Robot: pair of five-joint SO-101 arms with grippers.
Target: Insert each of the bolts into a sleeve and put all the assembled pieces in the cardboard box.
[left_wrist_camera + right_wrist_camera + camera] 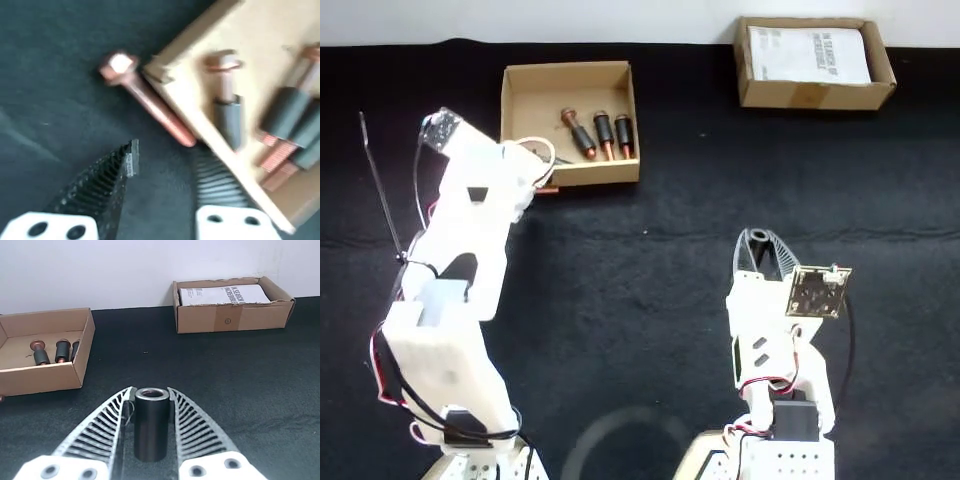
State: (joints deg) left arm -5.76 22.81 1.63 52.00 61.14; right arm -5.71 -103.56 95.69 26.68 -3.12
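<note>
The left end effector (165,156) hangs spread wide over the black bench (50,125). A bare copper bolt (146,102) lies just ahead of its tips, against the outer wall of the cardboard box (262,27). Four assembled pieces (605,135) lie inside the box, beyond the bolt. The right end effector (150,391) pinches an upright dark sleeve (151,425), well away from that box.

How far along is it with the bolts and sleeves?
Done: four assembled pieces lie in the cardboard box. In hand: the right gripper is shut on a sleeve, and the open left gripper hangs by a loose bolt beside the box. Left: join them and box that piece.
</note>
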